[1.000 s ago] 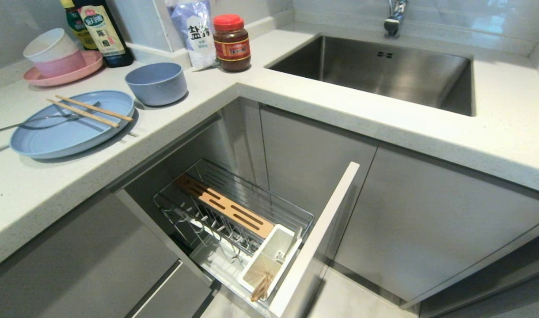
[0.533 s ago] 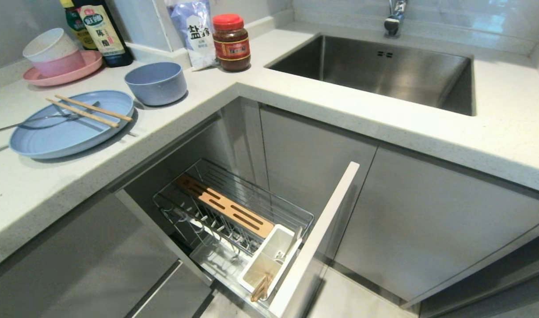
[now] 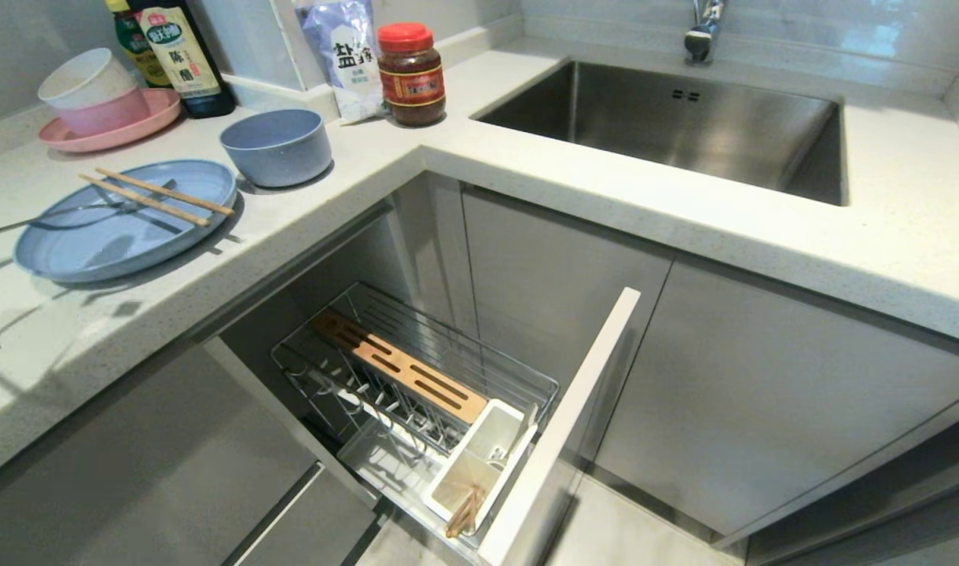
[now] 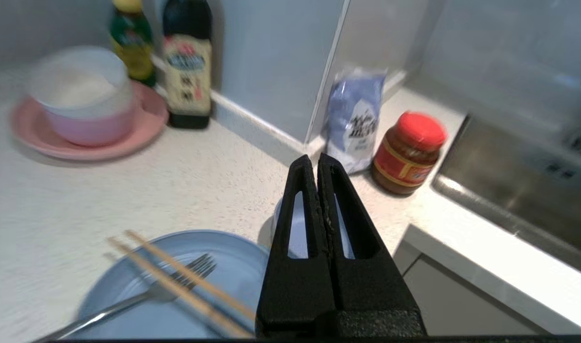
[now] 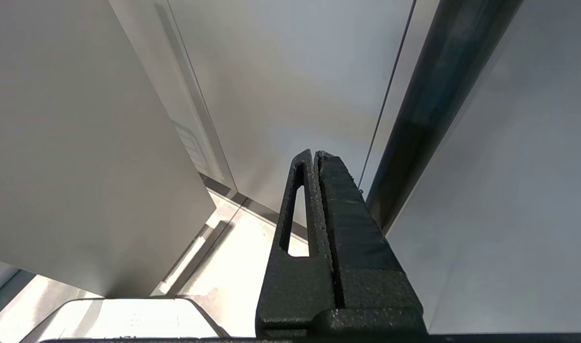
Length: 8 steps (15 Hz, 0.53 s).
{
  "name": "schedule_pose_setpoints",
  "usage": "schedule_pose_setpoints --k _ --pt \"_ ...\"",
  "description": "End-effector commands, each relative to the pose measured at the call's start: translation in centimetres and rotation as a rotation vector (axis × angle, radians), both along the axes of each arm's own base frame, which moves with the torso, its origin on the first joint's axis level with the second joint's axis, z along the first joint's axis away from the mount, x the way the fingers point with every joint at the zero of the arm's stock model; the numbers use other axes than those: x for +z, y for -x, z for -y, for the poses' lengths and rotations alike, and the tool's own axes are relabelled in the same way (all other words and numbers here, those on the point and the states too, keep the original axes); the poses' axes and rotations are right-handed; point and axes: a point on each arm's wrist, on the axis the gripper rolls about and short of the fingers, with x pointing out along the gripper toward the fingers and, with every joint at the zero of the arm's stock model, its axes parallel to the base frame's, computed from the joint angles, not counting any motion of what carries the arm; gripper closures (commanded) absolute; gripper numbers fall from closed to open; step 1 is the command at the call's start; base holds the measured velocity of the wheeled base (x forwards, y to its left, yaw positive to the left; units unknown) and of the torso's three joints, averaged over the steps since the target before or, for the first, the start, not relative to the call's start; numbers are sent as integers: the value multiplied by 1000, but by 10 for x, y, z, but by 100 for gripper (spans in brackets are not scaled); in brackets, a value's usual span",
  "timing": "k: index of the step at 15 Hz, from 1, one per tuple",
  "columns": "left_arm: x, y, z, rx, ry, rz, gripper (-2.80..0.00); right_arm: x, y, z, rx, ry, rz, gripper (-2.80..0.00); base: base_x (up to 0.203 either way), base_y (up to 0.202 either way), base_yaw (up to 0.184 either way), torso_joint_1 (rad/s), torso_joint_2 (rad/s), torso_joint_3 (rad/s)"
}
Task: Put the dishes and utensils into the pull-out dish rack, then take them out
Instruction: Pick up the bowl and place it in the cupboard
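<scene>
On the countertop at the left lies the pale blue plate [image 3: 126, 224], with the wooden chopsticks [image 3: 157, 196] and the silver fork [image 3: 78, 212] across it. The blue bowl [image 3: 275, 147] stands just behind it. Below, the pull-out dish rack [image 3: 417, 377] is drawn out, with wooden sticks in its white caddy [image 3: 479, 464]. My left gripper [image 4: 315, 159] is shut and empty, above the counter by the plate [image 4: 233, 267], chopsticks [image 4: 176, 265] and fork [image 4: 195, 267]; its fingers hide most of the bowl [image 4: 297, 228]. My right gripper [image 5: 315, 153] hangs shut, low beside cabinet fronts. Neither gripper shows in the head view.
A pink plate with stacked pink and white bowls [image 3: 94, 102], two bottles [image 3: 185, 59], a salt bag [image 3: 346, 55] and a red-lidded jar [image 3: 411, 75] line the back of the counter. The sink [image 3: 684, 126] lies to the right. The rack's white front [image 3: 566, 424] juts out.
A shadow of the left arm has come over the counter and the plate at the left of the head view. The dishes, utensils and rack have not moved.
</scene>
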Motion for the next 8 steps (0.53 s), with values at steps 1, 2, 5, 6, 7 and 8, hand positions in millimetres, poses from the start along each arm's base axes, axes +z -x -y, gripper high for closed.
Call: schedule_pose_setpoints --k 1,2,5,6,7,8 --pt "-21 -79 17 -31 -15 -138 0 0 0 0 0 0 1 0 0 0 0 0 0 0" --pt "-20 -86 24 -49 -28 -170 0 0 0 0 0 0 3 0 0 0 0 0 0 0" --pt "-48 -114 56 -103 -154 -367 0 0 0 0 0 0 1 0 0 0 0 0 0 0" --pt "-52 -122 60 -101 -168 -373 0 0 0 0 0 0 3 0 0 0 0 0 0 0" --pt "-55 -128 61 -97 -190 -370 0 0 0 0 0 0 2 0 0 0 0 0 0 0" --pt "-58 -132 62 -96 -213 -378 0 0 0 0 0 0 3 0 0 0 0 0 0 0"
